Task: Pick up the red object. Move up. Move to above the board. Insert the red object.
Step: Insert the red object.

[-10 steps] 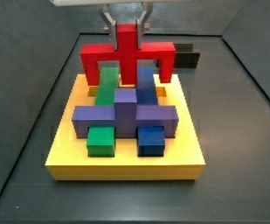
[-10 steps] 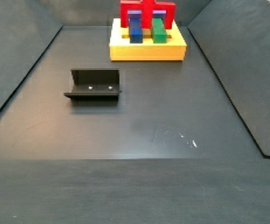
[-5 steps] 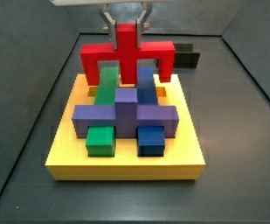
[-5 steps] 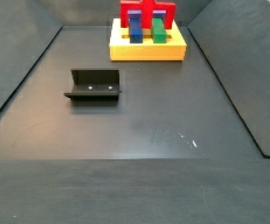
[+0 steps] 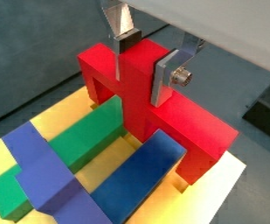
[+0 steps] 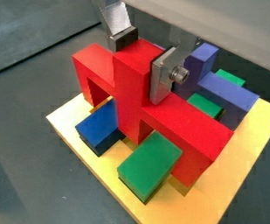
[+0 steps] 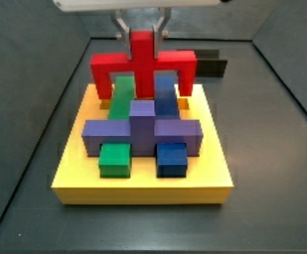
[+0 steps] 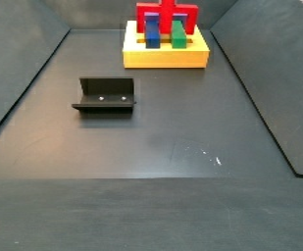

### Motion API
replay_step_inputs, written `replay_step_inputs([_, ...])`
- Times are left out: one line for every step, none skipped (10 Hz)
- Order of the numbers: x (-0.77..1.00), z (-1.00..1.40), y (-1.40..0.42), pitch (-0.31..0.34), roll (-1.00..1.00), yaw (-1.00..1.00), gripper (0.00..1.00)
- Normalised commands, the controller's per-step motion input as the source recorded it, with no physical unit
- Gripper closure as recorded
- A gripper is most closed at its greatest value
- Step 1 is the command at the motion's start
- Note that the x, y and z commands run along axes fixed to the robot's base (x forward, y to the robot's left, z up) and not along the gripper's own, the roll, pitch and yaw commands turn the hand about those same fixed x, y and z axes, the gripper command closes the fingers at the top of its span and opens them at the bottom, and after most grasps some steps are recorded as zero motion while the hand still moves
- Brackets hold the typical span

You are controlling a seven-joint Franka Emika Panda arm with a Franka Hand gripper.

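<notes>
The red object (image 7: 144,67) is clamped by its middle prong in your gripper (image 5: 148,58) and has barely moved since a second ago, its outer prongs still above the board (image 7: 76,164); insertion looks unfinished. The fixture (image 8: 105,95) sits at eight o'clock of the board on the dark floor (image 8: 167,147).

Open floor (image 8: 154,157) save the fixture (image 8: 105,95); hand (image 7: 144,35) over crowded board (image 7: 142,184).
</notes>
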Motion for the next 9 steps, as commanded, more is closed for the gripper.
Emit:
replay_step_inputs([0.04, -0.24, 0.0, 0.0, 0.0, 0.0, 1.0])
replay_step_inputs([0.0, -0.23, 0.0, -0.01, 0.0, 0.0, 1.0])
replay_step_inputs([0.0, -0.2, 0.0, 0.0, 0.0, 0.0, 1.0])
replay_step_inputs([0.06, -0.06, 0.0, 0.0, 0.0, 0.0, 1.0])
replay_step_inputs([0.08, -0.12, 0.0, 0.0, 0.01, 0.0, 1.0])
replay_step_inputs([0.19, -0.16, 0.0, 0.036, 0.03, -0.13, 1.0])
replay_step_inputs([0.19, -0.16, 0.0, 0.047, 0.04, -0.18, 1.0])
replay_step_inputs([0.13, -0.17, 0.0, 0.019, 0.03, -0.12, 1.0])
replay_step_inputs([0.1, -0.21, 0.0, 0.0, 0.02, -0.06, 1.0])
